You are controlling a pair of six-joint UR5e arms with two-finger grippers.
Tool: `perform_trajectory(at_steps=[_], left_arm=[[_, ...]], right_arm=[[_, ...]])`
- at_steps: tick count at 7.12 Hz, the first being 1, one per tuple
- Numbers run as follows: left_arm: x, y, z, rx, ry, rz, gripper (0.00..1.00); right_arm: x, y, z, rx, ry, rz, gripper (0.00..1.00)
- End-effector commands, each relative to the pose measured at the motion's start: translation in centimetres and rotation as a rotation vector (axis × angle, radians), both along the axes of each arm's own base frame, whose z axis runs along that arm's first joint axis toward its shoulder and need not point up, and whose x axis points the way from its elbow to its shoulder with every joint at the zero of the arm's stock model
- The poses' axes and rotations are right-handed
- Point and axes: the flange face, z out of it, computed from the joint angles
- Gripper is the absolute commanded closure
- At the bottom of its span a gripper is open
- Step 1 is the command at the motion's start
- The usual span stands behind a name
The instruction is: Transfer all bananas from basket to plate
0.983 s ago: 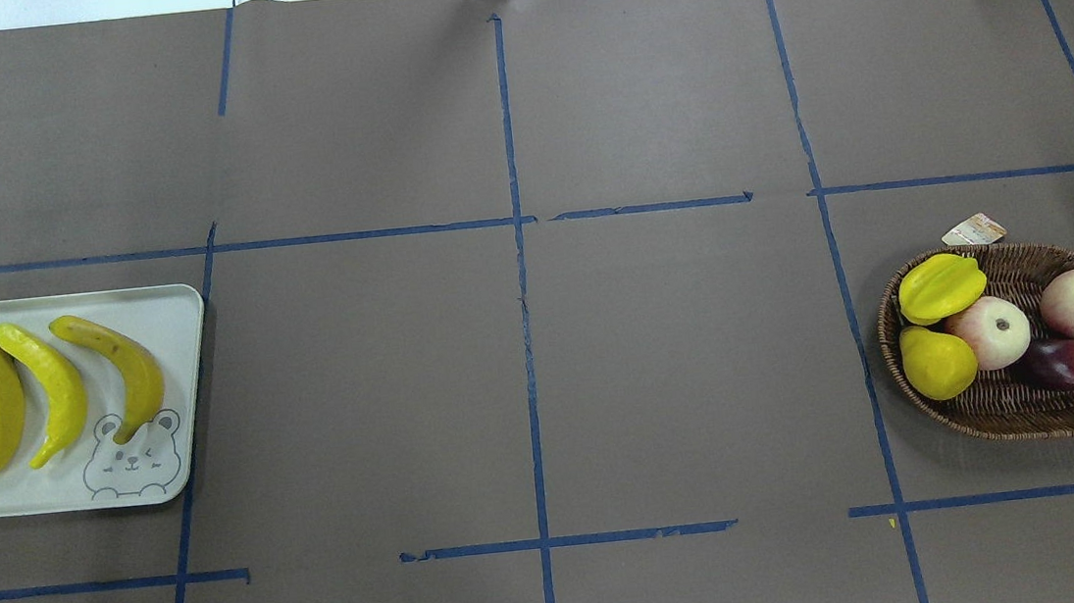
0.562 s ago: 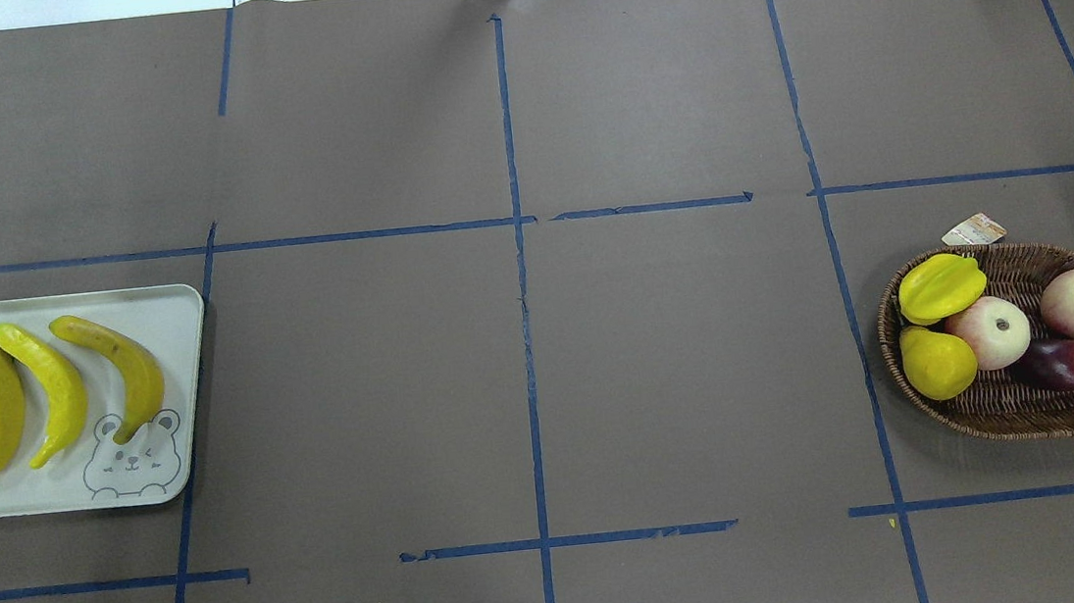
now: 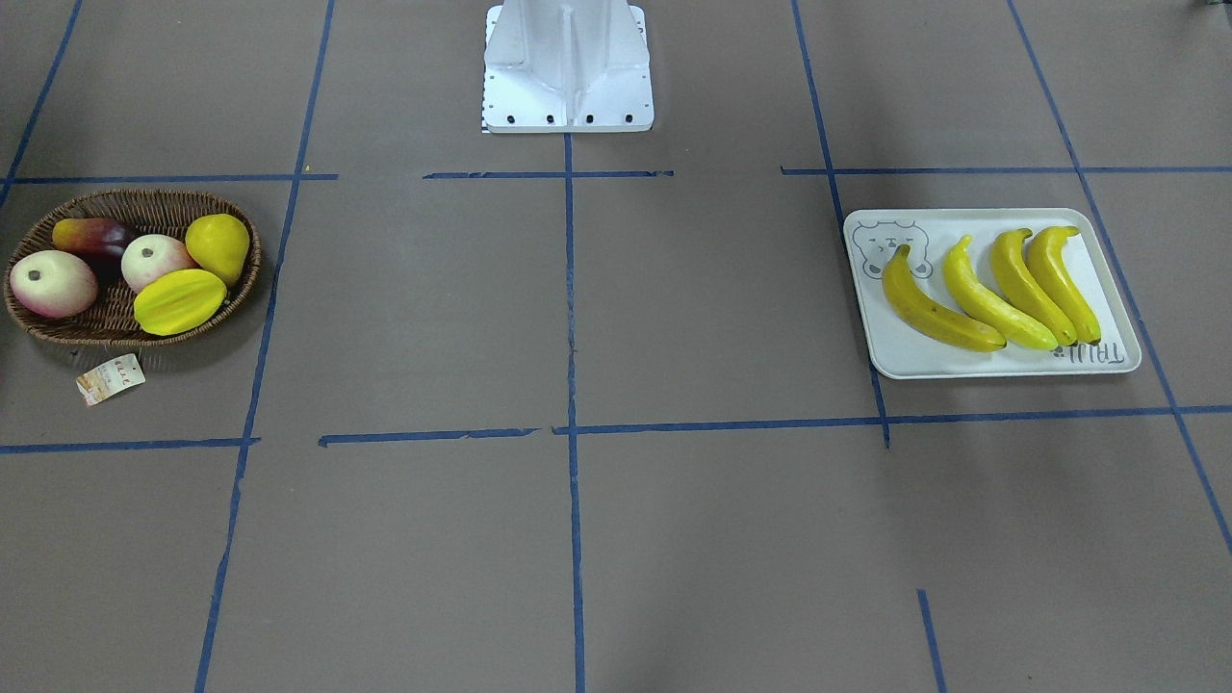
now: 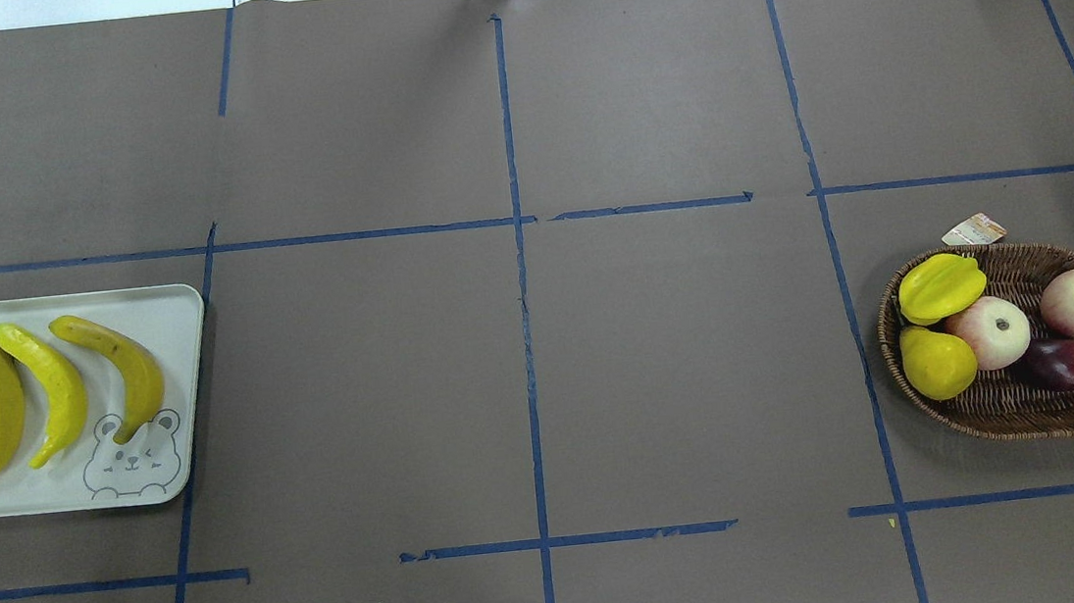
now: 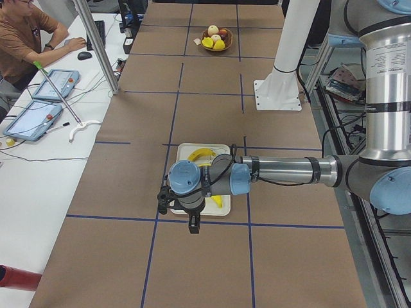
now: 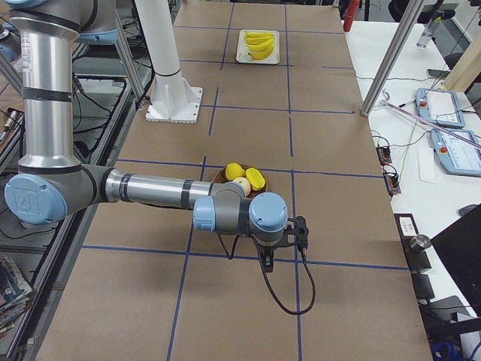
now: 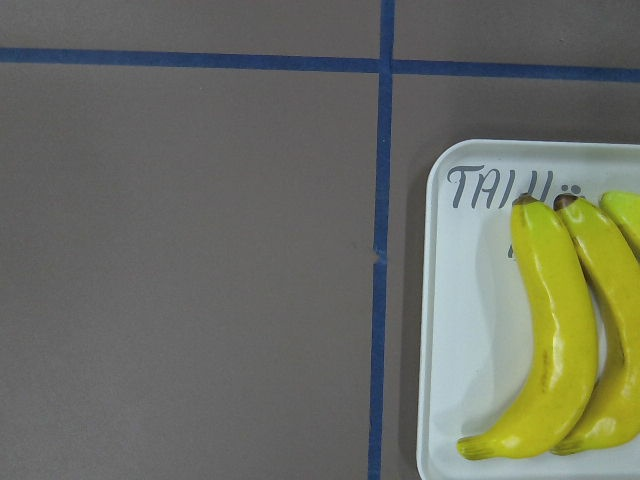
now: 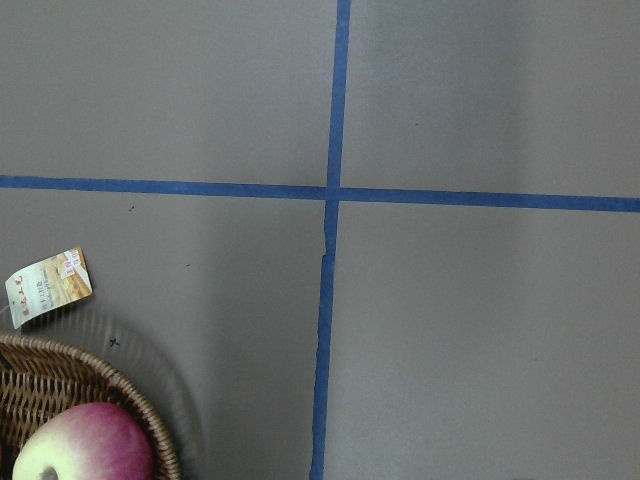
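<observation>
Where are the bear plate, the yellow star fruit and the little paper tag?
plate [image 4: 187,374]: overhead view, bare right side of its surface.
star fruit [image 4: 940,288]: overhead view, middle of the fruit.
paper tag [image 4: 974,230]: overhead view, middle of the tag.

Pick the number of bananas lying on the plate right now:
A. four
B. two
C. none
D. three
A: four bananas lie side by side on the plate, and the basket holds only other fruit.
</observation>
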Motion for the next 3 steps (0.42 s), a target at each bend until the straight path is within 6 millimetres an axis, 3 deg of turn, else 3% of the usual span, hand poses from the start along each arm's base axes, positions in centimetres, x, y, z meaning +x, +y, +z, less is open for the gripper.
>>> perform_trajectory(at_steps=[1, 3], left_arm=[[-0.01, -0.22, 0.00, -0.001, 0.000, -0.001, 0.00], [-0.01, -0.25, 0.23, -0.004, 0.000, 0.000, 0.00]], right_arm=[[-0.04, -0.06, -0.10, 0.003, 0.002, -0.001, 0.00], [0.03, -0.08, -0.16, 0.008, 0.000, 0.000, 0.00]])
